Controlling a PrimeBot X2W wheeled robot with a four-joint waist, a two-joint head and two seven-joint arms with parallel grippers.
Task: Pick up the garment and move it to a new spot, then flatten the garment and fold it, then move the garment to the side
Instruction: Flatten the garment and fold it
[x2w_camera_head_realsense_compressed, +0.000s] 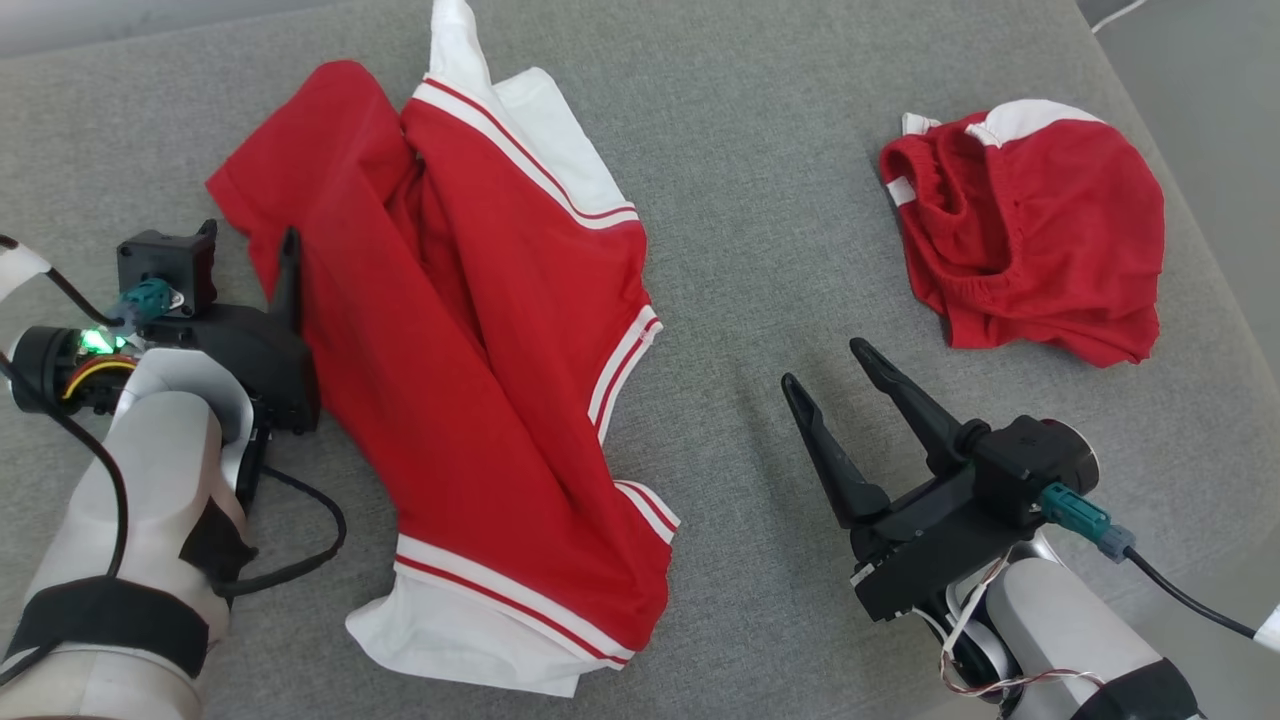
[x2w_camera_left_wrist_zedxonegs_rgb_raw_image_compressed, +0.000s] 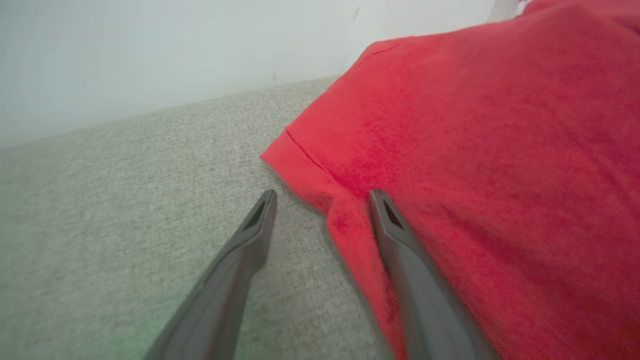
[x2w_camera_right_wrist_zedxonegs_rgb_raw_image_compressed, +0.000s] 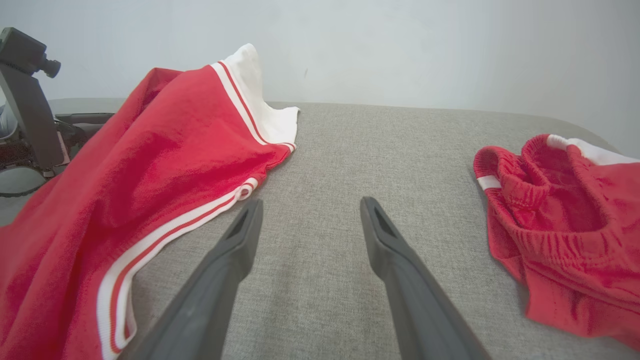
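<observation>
The garment (x2w_camera_head_realsense_compressed: 470, 330) is a red top with white panels and red-and-white striped trim, lying crumpled and partly folded over itself on the grey fabric surface (x2w_camera_head_realsense_compressed: 760, 200). My left gripper (x2w_camera_head_realsense_compressed: 295, 262) is open at the garment's left edge. In the left wrist view, the red hem (x2w_camera_left_wrist_zedxonegs_rgb_raw_image_compressed: 475, 150) lies between the fingers of my left gripper (x2w_camera_left_wrist_zedxonegs_rgb_raw_image_compressed: 322, 196); one finger rests over the cloth, the other over bare surface. My right gripper (x2w_camera_head_realsense_compressed: 824, 362) is open above bare fabric, right of the garment (x2w_camera_right_wrist_zedxonegs_rgb_raw_image_compressed: 150, 150) and holding nothing. The right wrist view also shows my right gripper (x2w_camera_right_wrist_zedxonegs_rgb_raw_image_compressed: 311, 201) open.
A second red piece with an elastic waistband and white patches (x2w_camera_head_realsense_compressed: 1030, 230) lies bunched at the far right; it is also in the right wrist view (x2w_camera_right_wrist_zedxonegs_rgb_raw_image_compressed: 560, 225). The surface's rounded edge runs down the right side, with a pale wall behind.
</observation>
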